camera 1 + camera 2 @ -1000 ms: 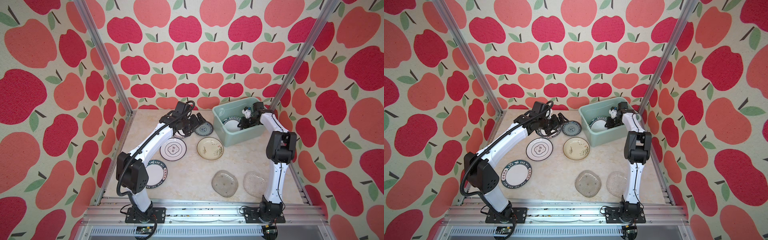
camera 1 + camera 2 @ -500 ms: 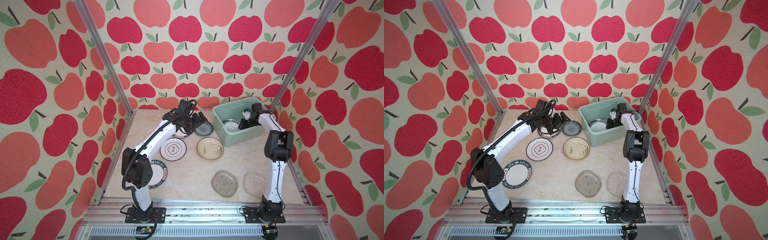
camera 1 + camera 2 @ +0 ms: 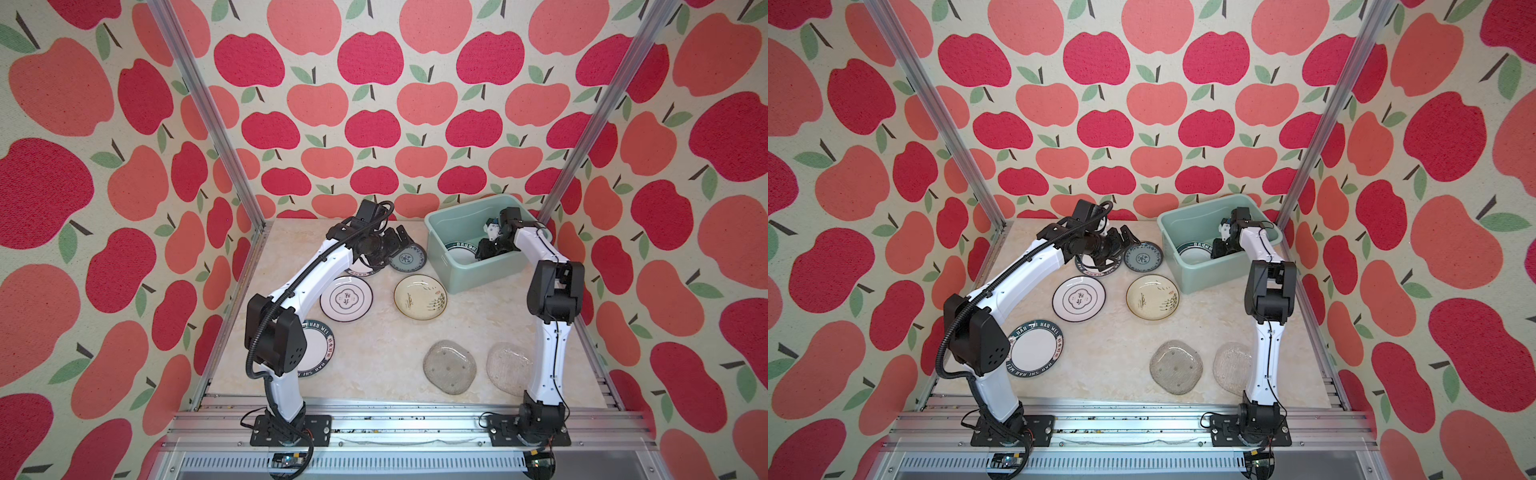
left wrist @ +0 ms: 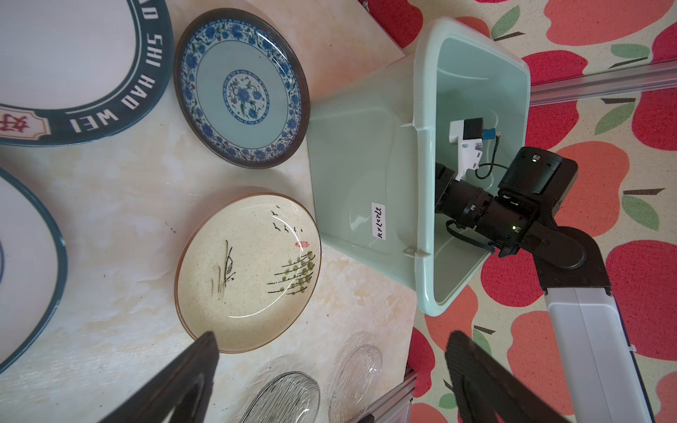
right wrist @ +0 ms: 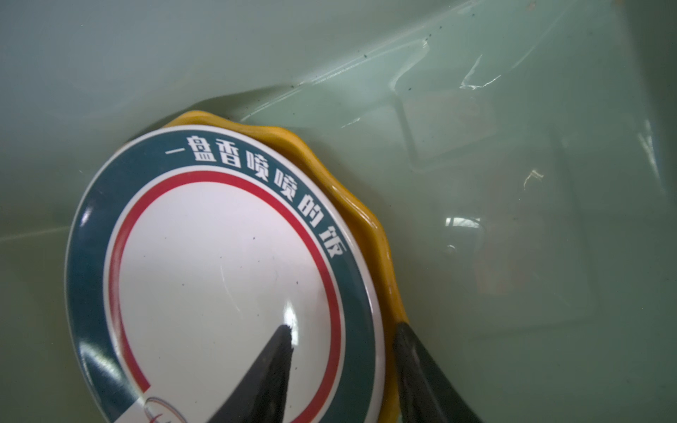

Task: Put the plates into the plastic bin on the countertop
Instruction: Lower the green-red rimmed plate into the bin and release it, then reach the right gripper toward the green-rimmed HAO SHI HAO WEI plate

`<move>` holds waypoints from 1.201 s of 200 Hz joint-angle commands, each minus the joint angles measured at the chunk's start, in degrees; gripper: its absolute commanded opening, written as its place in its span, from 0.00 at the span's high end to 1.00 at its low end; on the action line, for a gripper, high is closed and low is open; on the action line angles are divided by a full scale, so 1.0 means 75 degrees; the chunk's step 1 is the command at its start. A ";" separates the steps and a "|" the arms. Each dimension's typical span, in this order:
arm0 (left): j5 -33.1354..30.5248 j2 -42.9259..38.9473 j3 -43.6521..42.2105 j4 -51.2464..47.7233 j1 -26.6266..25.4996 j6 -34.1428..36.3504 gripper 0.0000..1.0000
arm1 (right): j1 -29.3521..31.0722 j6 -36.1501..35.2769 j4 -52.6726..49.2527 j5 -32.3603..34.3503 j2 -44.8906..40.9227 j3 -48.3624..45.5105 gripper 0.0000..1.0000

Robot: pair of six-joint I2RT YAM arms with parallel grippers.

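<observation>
While the right pincer (image 5: 344, 327) reaches down into the plastic bin (image 3: 478, 276), its dark fingers (image 5: 267, 377) stand partway apart astride the rim of the two plates stacked there. One finger lies over the white middle of the green-banded plate (image 5: 219, 274). The other sits just outside the yellow scalloped plate (image 5: 377, 234) beneath it. The pincer has hold of nothing.

In both top views the bin sits just right of mid-frame, in the far right corner of the desk (image 3: 374, 374), close to the apple-patterned wall (image 3: 374, 124).

The left pincer (image 4: 331, 338) is spread wide and empty, its fingers entering at the lower edge of the left wrist view. In a top view it hangs left of the bin, above a half-hidden dark-rimmed plate (image 3: 1096, 269) and just beside the blue patterned plate (image 3: 1143, 257).

Below these, toward mid-frame, the emblem plate (image 3: 1079, 298) and the cream plate (image 3: 1153, 297) lie side by side, apart from each other. The lettered plate (image 3: 1034, 348) lies lower left, partly under the left arm's elbow. Two clear glass plates (image 3: 1176, 366) lie lower right, the right-hand one partly behind the right arm.
</observation>
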 commanded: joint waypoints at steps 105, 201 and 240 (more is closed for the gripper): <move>-0.2782 -0.3993 -0.1470 -0.3381 0.0326 0.0052 0.00 | -0.0003 0.1606 -0.0212 -0.1038 -0.3468 0.0167 0.35; -0.3097 -0.6543 -0.2886 -0.6697 0.3094 0.0746 0.01 | 0.3756 0.6950 0.5767 -0.0668 -0.7555 -0.6790 0.39; -0.2440 -0.6136 -0.3356 -0.5902 0.5065 0.1581 0.01 | 0.6419 0.8460 0.6319 0.0867 -0.7074 -0.7517 0.39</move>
